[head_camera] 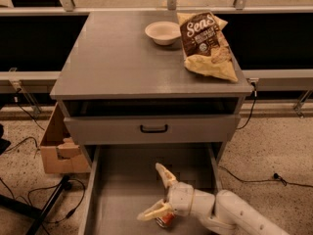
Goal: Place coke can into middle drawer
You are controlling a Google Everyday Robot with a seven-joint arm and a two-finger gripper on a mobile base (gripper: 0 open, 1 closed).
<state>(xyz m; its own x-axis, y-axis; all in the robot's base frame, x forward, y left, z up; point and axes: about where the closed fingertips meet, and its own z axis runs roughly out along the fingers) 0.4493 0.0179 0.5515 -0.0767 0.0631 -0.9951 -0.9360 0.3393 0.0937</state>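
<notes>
The middle drawer (pixel 122 180) is pulled out wide below the cabinet, showing its bare grey floor. My gripper (pixel 157 194) is inside it near the front, its two pale fingers spread wide open. The coke can (pixel 165 221), red with a silver part, sits on the drawer floor just under the lower finger (pixel 150 212) and the wrist. Most of the can is hidden by the gripper. The fingers do not close around the can.
Above the open drawer is a grey drawer front with a black handle (pixel 153 129). On the cabinet top (pixel 112 58) are a white bowl (pixel 163 32) and a chip bag (pixel 208 45). A cardboard box (pixel 61 148) and cables lie on the floor at left.
</notes>
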